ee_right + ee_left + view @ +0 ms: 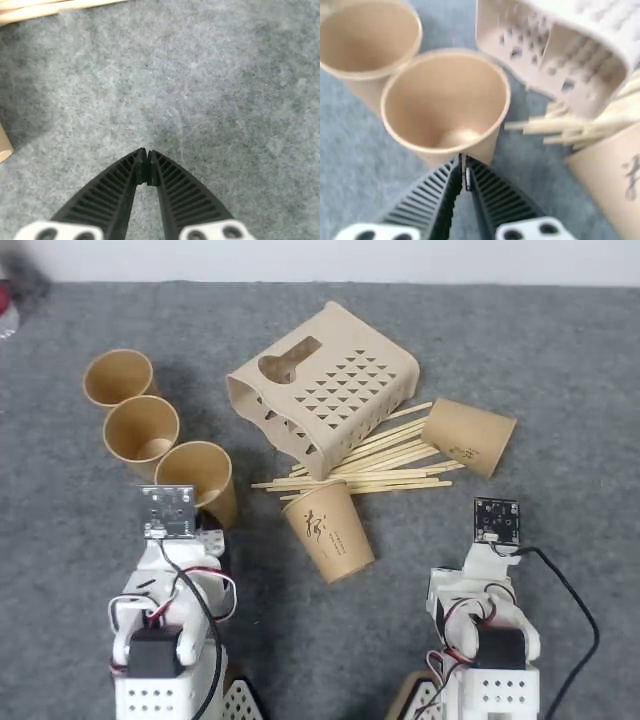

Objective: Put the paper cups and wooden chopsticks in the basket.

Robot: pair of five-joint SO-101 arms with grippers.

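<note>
Loading hasn't started: nothing's in the basket point(325, 390), which lies tipped over on the desk point(560, 360), partly atop the chopsticks point(395, 462). You'll prob. need to right it first (it can't be loaded like this). Left gripper point(465, 172) and right gripper point(146, 167) are both pressed together, empty. The left is right by the nearest upright cup point(195, 475). Count: 5 cups, i.e. 3 upright cups point(141, 430) + 2 tipped cups point(330, 530); 1 basket; chopsticks in a loose bundle, too overlapped to count reliably.

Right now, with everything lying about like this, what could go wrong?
The basket lies tipped over on the chopsticks; righting it might scatter them. The left gripper, shut, sits right by the nearest upright cup, which could topple into its neighbour if nudged.
</note>
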